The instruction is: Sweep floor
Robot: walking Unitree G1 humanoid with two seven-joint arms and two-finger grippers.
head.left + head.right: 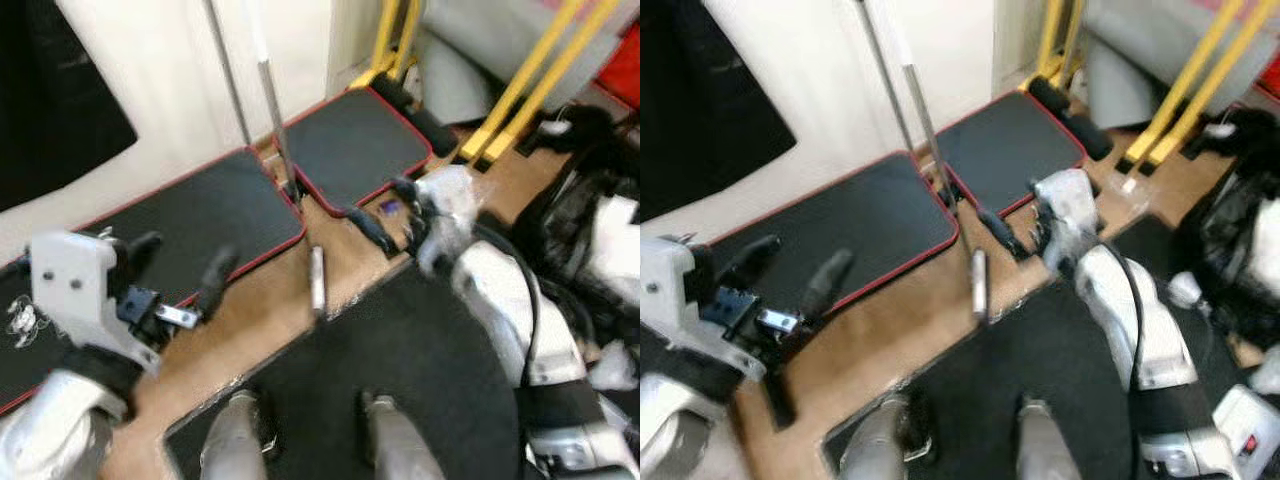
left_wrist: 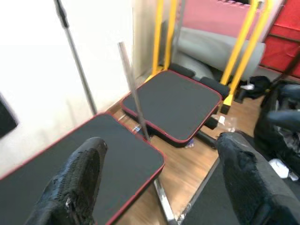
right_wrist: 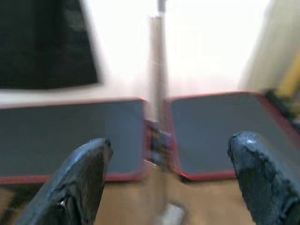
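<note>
A silver pole (image 1: 270, 95) stands upright against the white wall, its foot out in front of two black mats. A thinner grey pole (image 1: 228, 70) leans beside it. My right gripper (image 1: 388, 212) is open, well above the floor just right of the pole; in the right wrist view the pole (image 3: 157, 84) stands ahead between the spread fingers (image 3: 79, 178). My left gripper (image 1: 180, 268) is open over the left mat, apart from the pole (image 2: 131, 84).
Two black mats with red edging (image 1: 190, 215) (image 1: 350, 140) lie along the wall. A yellow frame (image 1: 525, 85) and a grey cushion (image 1: 1140, 40) stand at the back right. Dark bags and clutter (image 1: 590, 200) crowd the right. My legs stand on a black mat (image 1: 420, 360).
</note>
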